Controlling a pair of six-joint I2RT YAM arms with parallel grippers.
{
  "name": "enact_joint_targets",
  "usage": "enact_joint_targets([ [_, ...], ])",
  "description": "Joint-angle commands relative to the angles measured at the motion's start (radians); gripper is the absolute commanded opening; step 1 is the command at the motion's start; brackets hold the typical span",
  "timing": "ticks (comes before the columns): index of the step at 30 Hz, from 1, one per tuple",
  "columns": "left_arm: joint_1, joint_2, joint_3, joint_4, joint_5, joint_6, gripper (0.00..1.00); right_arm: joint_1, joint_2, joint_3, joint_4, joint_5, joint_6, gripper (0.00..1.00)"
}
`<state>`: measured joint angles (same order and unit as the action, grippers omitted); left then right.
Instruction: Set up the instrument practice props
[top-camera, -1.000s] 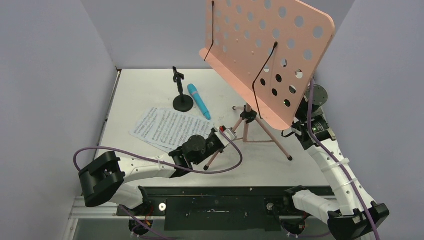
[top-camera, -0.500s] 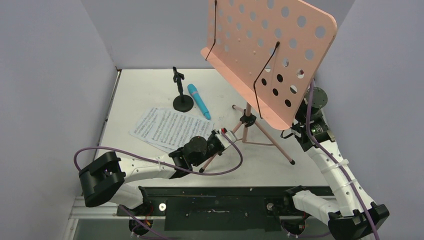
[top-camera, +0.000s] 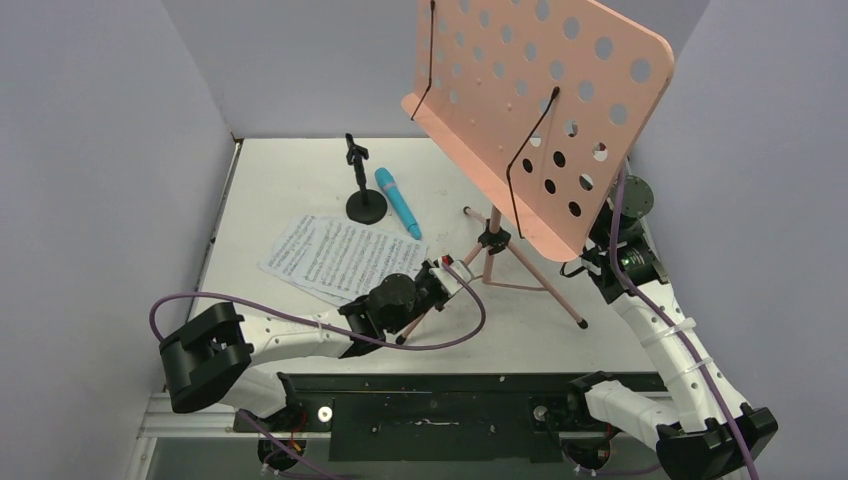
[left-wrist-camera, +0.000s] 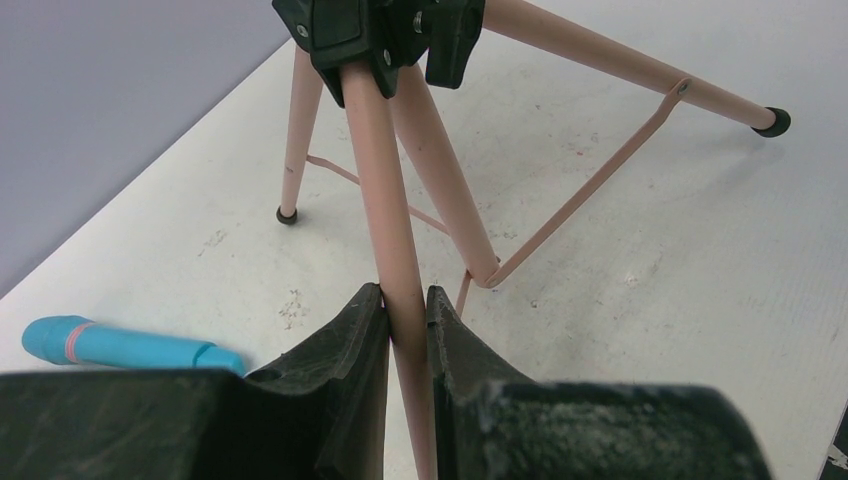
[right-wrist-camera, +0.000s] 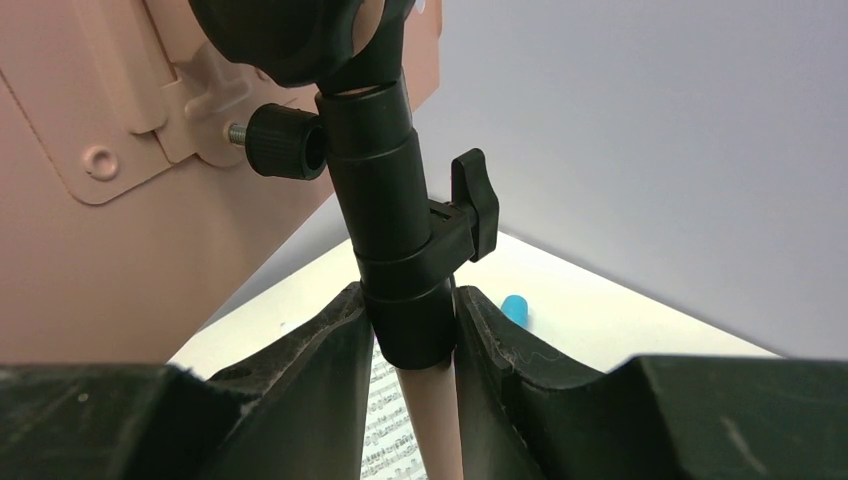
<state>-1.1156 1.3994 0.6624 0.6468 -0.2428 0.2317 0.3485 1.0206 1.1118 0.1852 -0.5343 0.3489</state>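
Note:
The pink perforated music stand (top-camera: 540, 110) stands on its tripod at the right centre of the table. My left gripper (top-camera: 445, 280) is shut on the stand's near-left tripod leg (left-wrist-camera: 385, 200), and the left wrist view shows its jaws (left-wrist-camera: 405, 310) pinching that leg. My right gripper (right-wrist-camera: 410, 320) is shut on the black collar (right-wrist-camera: 395, 240) of the stand's post, behind the pink desk in the top view. The white sheet-music pages (top-camera: 340, 258) lie flat at the left centre. The blue microphone (top-camera: 398, 202) lies beside the small black mic stand (top-camera: 365, 205), which is upright.
Grey walls close in the table on the left, back and right. The stand's other two feet rest at the far side (left-wrist-camera: 286, 214) and the right (top-camera: 584, 324). My right arm (top-camera: 660, 330) rises along the right wall.
The stand has shifted slightly. Its held leg's foot moved a little to the near left and the pink desk moved a little right. Both grippers kept their hold.

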Motion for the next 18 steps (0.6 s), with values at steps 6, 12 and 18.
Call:
enact_joint_targets([
  [6,-0.014,0.033,-0.063,-0.061,-0.023,-0.042,0.00,-0.002,-0.048,0.058,0.398,0.094,-0.001,0.05],
  [12,-0.014,0.062,-0.068,-0.049,-0.057,-0.059,0.00,-0.003,-0.051,0.038,0.400,0.095,0.001,0.06],
  [18,-0.014,0.079,-0.046,-0.046,-0.069,-0.068,0.00,-0.003,-0.076,-0.010,0.369,0.106,0.004,0.14],
])
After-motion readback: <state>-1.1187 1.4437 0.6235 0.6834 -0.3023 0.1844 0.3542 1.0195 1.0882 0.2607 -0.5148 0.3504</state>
